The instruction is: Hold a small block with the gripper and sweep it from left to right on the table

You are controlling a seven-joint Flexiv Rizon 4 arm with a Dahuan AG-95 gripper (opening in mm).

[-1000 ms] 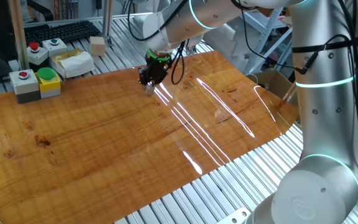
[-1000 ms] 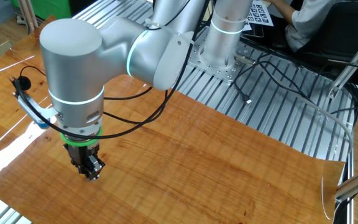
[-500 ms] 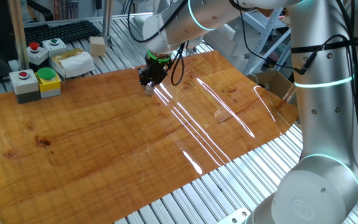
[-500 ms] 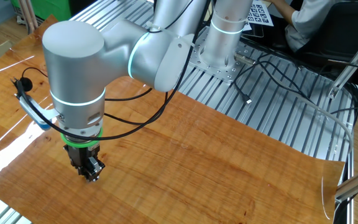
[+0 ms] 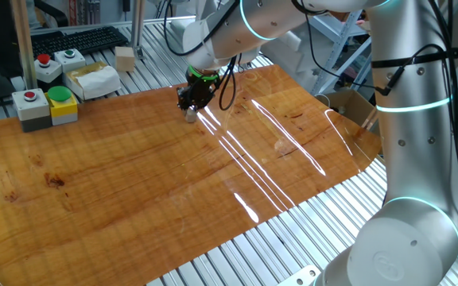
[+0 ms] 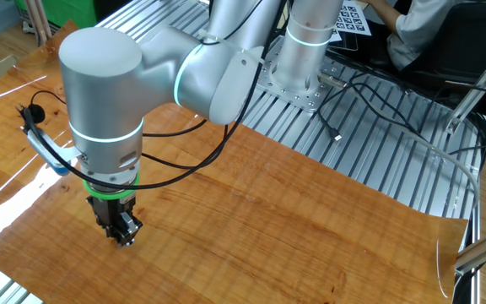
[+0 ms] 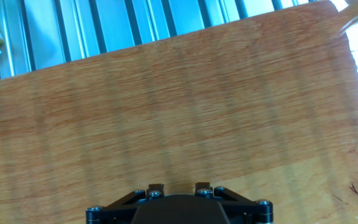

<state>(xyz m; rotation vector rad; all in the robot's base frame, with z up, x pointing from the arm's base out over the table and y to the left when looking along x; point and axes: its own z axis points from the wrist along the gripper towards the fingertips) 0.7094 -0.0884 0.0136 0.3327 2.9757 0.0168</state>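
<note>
My gripper [image 5: 191, 102], a black claw under a green ring, stands upright near the far edge of the reddish-brown table [image 5: 133, 175]. It is only partly closed, with no block at its fingertips. In the other fixed view the gripper [image 6: 121, 235] is low over the table [image 6: 268, 236] near its front left edge, and no block is visible at the tips. In the hand view only the gripper's black base [image 7: 179, 190] shows over the table [image 7: 166, 112]; no block is in sight.
Grey button boxes [image 5: 44, 107] [image 5: 59, 62], a white packet [image 5: 92, 79], a larger wooden cube [image 5: 124, 57] and a keyboard [image 5: 78, 40] lie beyond the far left edge. The ribbed aluminium frame [image 5: 293, 238] surrounds the board. Cables [image 6: 378, 93] lie by the arm's base.
The gripper has not moved across the board; it stays partly closed and low on the table.
</note>
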